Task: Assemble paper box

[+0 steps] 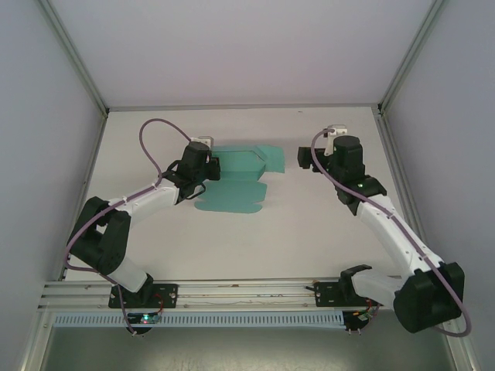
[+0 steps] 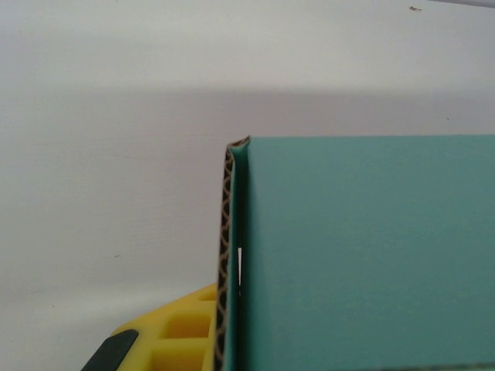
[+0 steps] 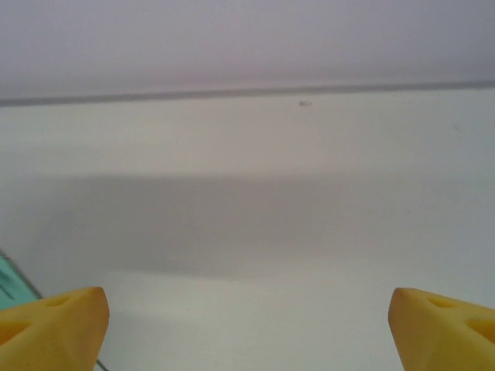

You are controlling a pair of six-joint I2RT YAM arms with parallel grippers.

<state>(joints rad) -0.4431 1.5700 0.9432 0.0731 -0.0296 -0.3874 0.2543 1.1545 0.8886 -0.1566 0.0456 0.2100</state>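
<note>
The paper box (image 1: 240, 182) is teal-green and partly folded up, with flaps still open, in the middle of the white table (image 1: 255, 247). My left gripper (image 1: 207, 171) is at the box's left edge. In the left wrist view a panel of the paper box (image 2: 363, 255) stands up close to the camera, showing its corrugated edge. One yellow finger (image 2: 182, 325) presses against that edge; the other finger is hidden behind the card. My right gripper (image 1: 305, 158) hovers right of the box, apart from it. Its yellow fingers (image 3: 54, 317) are spread wide with nothing between them, and a teal sliver (image 3: 9, 282) shows at far left.
Grey enclosure walls (image 1: 46, 116) close off the table on both sides and at the back. An aluminium rail (image 1: 247, 294) runs along the near edge by the arm bases. Bare table lies in front of the box.
</note>
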